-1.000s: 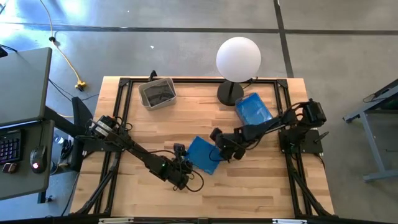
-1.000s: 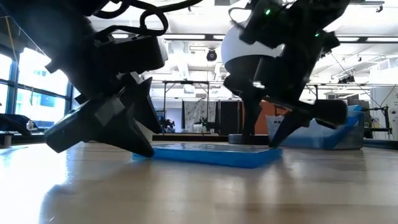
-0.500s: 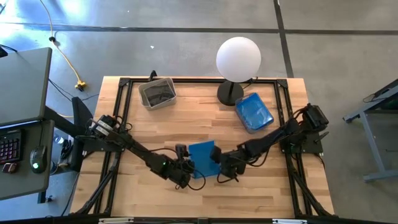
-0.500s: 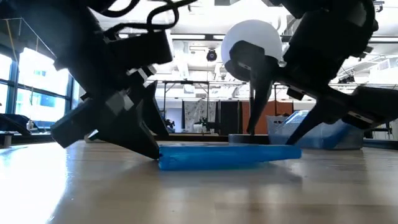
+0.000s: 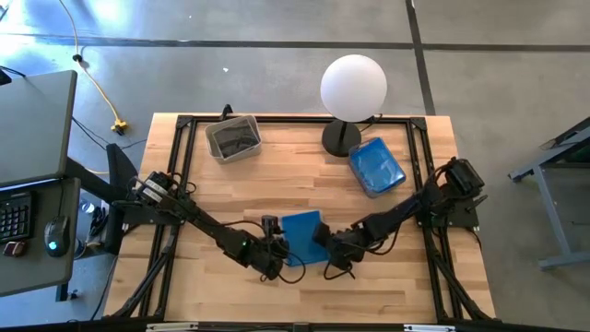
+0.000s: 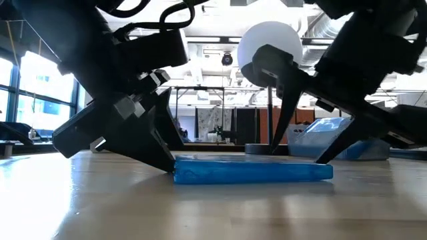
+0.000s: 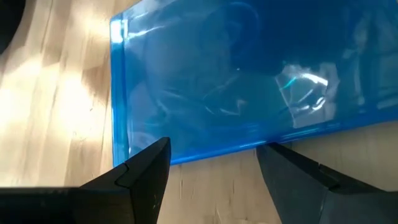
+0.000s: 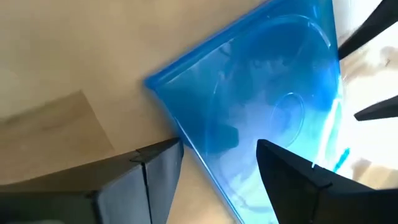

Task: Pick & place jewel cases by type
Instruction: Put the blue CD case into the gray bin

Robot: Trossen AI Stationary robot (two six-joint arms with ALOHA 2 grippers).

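Note:
One translucent blue jewel case lies flat on the wood between my two grippers, also seen in the low view. My left gripper is open at the case's near-left corner. My right gripper is open at the case's right edge. More blue cases lie in the pale bin. Dark cases lie in the grey bin. My left gripper comes slanting down from the table's left, with its open fingers along the case's edge. One fingertip meets the case's left end in the low view. The case stays flat on the table. My right gripper slants down from the table's right, its open fingers on either side of the case's edge near a corner. One fingertip stands at the case's right end; I cannot tell whether it touches.
A lamp with a white globe and a dark round foot stands at the far edge, beside the pale bin. A black frame runs around the tabletop. Bare wood lies along the near edge and at the middle left.
My right gripper has moved toward the near edge, coming down beside the case. The blue case, earlier skewed like a diamond, has turned square to the table and slid a little toward the near edge, between both grippers.

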